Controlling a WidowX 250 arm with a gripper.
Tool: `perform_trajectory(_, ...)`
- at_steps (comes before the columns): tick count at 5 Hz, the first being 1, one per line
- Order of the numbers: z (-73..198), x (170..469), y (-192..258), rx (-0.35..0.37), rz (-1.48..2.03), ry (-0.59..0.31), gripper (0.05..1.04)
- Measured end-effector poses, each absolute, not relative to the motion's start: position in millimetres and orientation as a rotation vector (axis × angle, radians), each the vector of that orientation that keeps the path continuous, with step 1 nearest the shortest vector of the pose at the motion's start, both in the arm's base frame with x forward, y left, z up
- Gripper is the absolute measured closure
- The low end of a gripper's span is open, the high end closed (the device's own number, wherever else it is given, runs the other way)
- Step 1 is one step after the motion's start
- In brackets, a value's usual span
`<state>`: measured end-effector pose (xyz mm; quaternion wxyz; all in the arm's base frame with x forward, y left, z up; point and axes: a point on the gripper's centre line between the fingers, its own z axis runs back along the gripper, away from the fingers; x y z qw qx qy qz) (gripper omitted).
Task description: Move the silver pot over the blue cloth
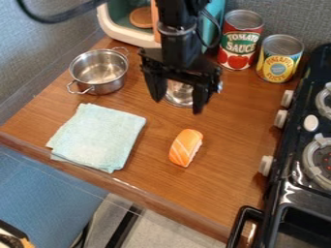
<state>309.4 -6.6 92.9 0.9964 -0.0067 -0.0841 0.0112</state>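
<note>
Gripper (pixel 178 105): black, pointing down over the upper middle of the desk (pixel 226 140), its two fingers set wide apart. Arm (pixel 180 41) enters from the top edge. A shiny metal object (pixel 180 93) shows between and behind the fingers; its full shape is hidden by the gripper, and contact cannot be told.

Silver pot (pixel 107 88): on the desk, left of the gripper in the view and apart from it. Upright, open at the top, two loop handles, one toward the back and one toward the front left. Interior shows bare metal.

Blue cloth (pixel 100 138): pale blue, folded into a rough square, lying flat in front of the pot near the desk's front edge. Pot stands beyond the cloth, not on it.

Sushi piece (pixel 186 147): orange with pale stripes, white along one side, on the desk in front of the gripper and to the right of the cloth, apart from both.

Behind the gripper, to the right: red can (pixel 240 41), upright, with a shorter yellow can (pixel 280 58) upright just beside it. Behind, to the left: white and teal box (pixel 126 31), partly hidden by the arm, a round brown item (pixel 141 17) inside it.

Right edge: black stove (pixel 291 177) with pale knobs (pixel 281 118) along its near side.
</note>
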Motion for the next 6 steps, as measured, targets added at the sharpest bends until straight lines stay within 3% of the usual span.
perform_trajectory(3, 59.5, 386.0, 85.9, 0.062, 0.105, -0.185, 0.083)
perform_trajectory(6, 45.2, 392.2, 130.1, 0.119, 0.211, -0.143, 0.083)
